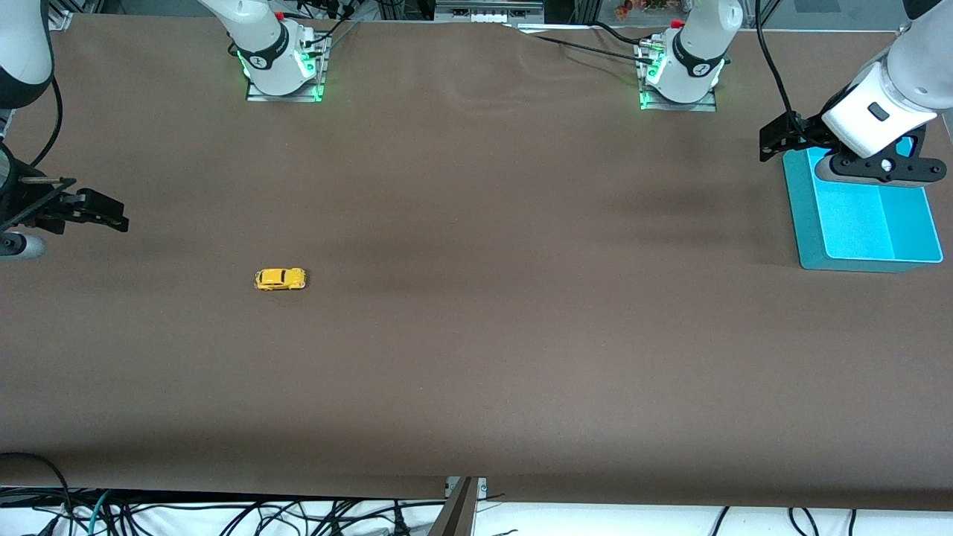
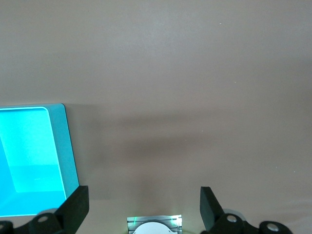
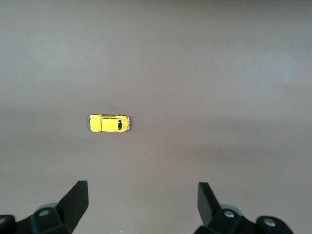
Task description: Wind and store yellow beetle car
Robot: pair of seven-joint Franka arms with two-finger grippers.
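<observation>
Yellow beetle car (image 1: 280, 279) sits alone on brown table (image 1: 476, 335).

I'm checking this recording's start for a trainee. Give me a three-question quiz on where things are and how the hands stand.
1. True or false: the yellow beetle car lies in the teal tray.
2. Which hand is over the tray? A) left hand B) right hand
3. Fill in: both hands are ___ and hold nothing.

Key:
1. False; it sits on the bare table toward the right arm's end.
2. A; the right hand waits at the right arm's end of the table.
3. open
</observation>
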